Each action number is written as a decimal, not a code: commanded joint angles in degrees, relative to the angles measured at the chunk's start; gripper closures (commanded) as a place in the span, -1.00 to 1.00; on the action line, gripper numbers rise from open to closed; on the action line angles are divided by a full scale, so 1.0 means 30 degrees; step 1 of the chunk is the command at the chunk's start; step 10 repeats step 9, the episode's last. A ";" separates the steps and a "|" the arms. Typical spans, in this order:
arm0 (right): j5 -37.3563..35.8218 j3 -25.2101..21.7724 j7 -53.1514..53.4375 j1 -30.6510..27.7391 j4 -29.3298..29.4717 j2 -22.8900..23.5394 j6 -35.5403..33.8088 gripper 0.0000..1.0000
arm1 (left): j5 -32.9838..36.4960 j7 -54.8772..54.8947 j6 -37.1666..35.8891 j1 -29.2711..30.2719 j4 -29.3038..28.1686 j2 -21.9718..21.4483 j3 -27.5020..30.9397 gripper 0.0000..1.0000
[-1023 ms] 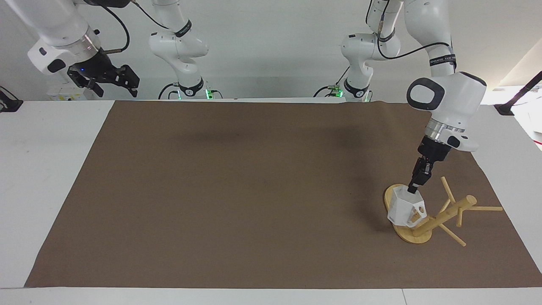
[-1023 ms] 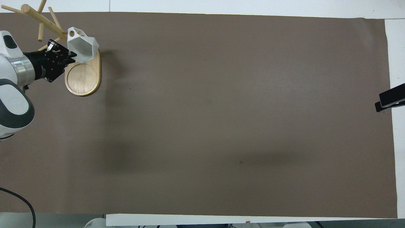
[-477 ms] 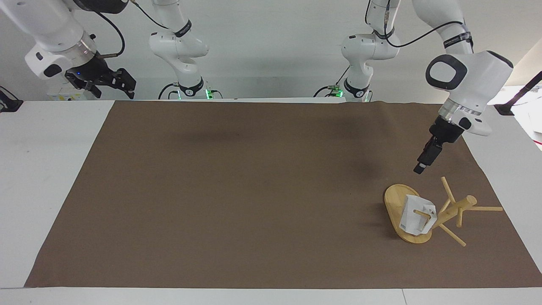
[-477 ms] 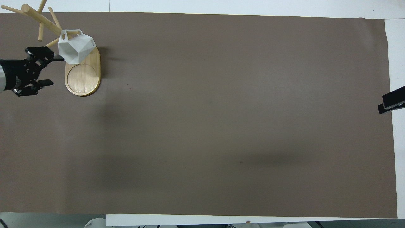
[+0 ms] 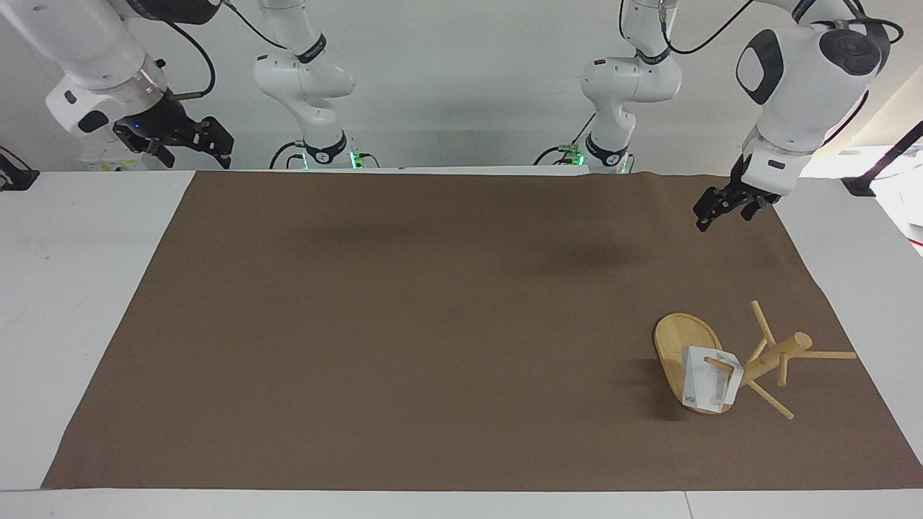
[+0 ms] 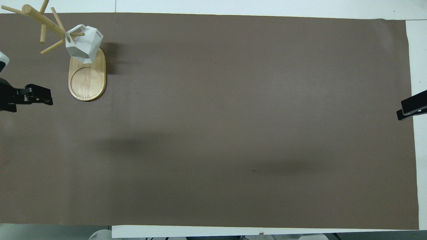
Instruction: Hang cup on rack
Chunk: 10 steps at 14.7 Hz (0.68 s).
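Overhead view first: close to the robots the brown mat (image 6: 213,133) on the bench (image 6: 233,6) is bare, with only the left claw (image 6: 39,95) and the tip of the right claw (image 6: 411,107) showing at its edges. Farther out, toward the left arm's end, stands the rack (image 5: 750,367) (image 6: 87,78), and the cup (image 5: 710,386) (image 6: 83,43) hangs by its handle loop on a peg over the oval base. The hanging looks done, with nothing obvious left. Facing view adds what the other hides: the left claw (image 5: 725,204) is raised well clear of the rack, spread and empty, and the right claw (image 5: 196,140) waits high at its own end, also spread.
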 commanded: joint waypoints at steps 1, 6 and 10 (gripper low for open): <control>0.0013 0.0054 0.0191 -0.0030 -0.0425 -0.0311 0.0155 -1.00 | 0.0413 0.1188 -0.1437 -0.0010 0.1233 0.0185 0.0159 -0.99; 0.0013 0.0054 0.0191 -0.0030 -0.0425 -0.0311 0.0155 -1.00 | -0.1668 0.3617 -0.4337 0.0958 0.5275 0.1765 0.0393 -0.99; 0.0013 0.0054 0.0191 -0.0030 -0.0425 -0.0311 0.0155 -1.00 | -0.1668 0.3679 -0.4428 0.0811 0.5337 0.1796 0.0364 -0.99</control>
